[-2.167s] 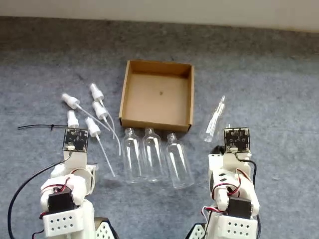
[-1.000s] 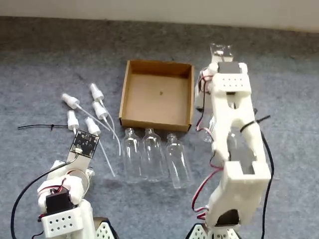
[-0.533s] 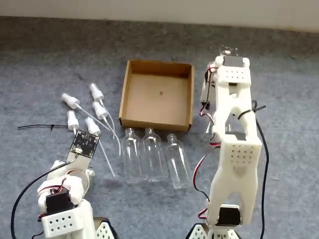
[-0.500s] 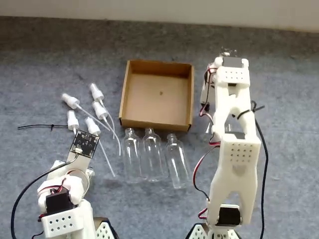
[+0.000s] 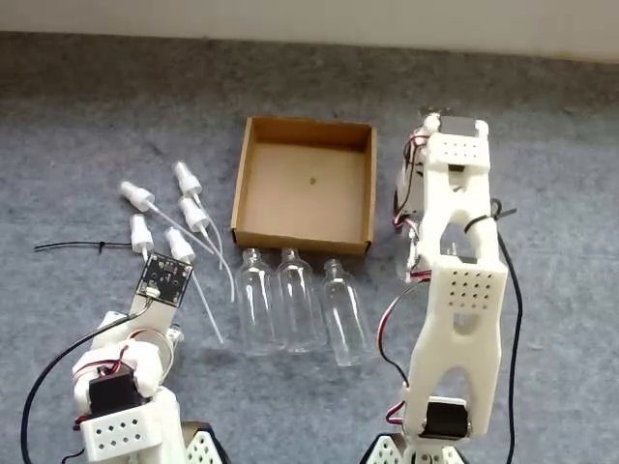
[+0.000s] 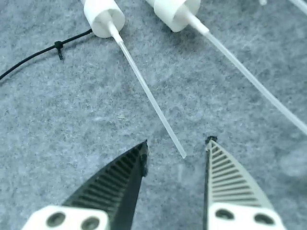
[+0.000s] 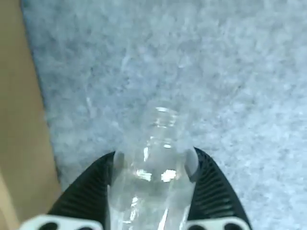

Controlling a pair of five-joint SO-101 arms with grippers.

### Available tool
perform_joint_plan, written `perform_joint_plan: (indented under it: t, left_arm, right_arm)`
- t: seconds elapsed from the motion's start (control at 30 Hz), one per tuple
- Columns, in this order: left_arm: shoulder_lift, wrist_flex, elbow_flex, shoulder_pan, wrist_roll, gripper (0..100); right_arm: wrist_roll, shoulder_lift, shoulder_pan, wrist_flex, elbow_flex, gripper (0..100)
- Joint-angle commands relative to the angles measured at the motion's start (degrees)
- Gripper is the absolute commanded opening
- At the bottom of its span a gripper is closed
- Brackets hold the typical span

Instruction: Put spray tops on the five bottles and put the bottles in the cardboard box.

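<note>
- three bottles [image 5: 298, 298] are laid side by side on the carpet [image 5: 97, 116], just in front of the cardboard box [image 5: 302, 124].
- a fourth bottle [image 7: 163, 122] is clamped between the fingers of the right gripper [image 7: 154, 158], beside the box's right wall.
- the left gripper [image 6: 176, 142] is held well apart with nothing in it, above the tube end of a spray top [image 6: 103, 17].

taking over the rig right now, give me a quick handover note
Left gripper: open, over the carpet by the spray tops, holding nothing.
Right gripper: shut on a bottle, beside the cardboard box.
Three uncapped bottles lie in front of the box; five tops lie to its left.
Done: nothing capped, nothing boxed.
Left: cap every bottle, box them.
</note>
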Motion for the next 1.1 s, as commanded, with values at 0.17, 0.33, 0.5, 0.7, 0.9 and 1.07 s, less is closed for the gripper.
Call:
perform_joint_plan:
  t: [0.17,0.33,0.5,0.7,0.9,1.07]
  left_arm:
    - [-0.84,-4.57,1.01,-2.42,-0.26,19]
    - [-0.22,-4.48,-6.46,-6.2,-0.35,19]
    - [-0.13,2.81,-18.95,-6.37,-0.44,19]
    - [8.66,7.12,-35.82,-6.11,-0.44,19]
    - [40.48,13.63,-61.41,-6.02,0.18,19]
    - [65.54,17.05,-81.1,-6.02,7.12,19]
  right_arm:
    - [6.15,-5.49,3.38,5.14,-12.18,1.5]
    - [6.42,-18.59,1.8,5.14,4.0,1.6]
    - [9.23,-35.21,0.04,3.21,22.64,1.7]
    - [13.19,-50.15,2.24,-10.24,46.02,1.8]
    - [15.12,-53.23,2.33,-22.2,65.36,2.0]
    - [15.21,-53.41,2.07,-26.68,69.67,2.0]
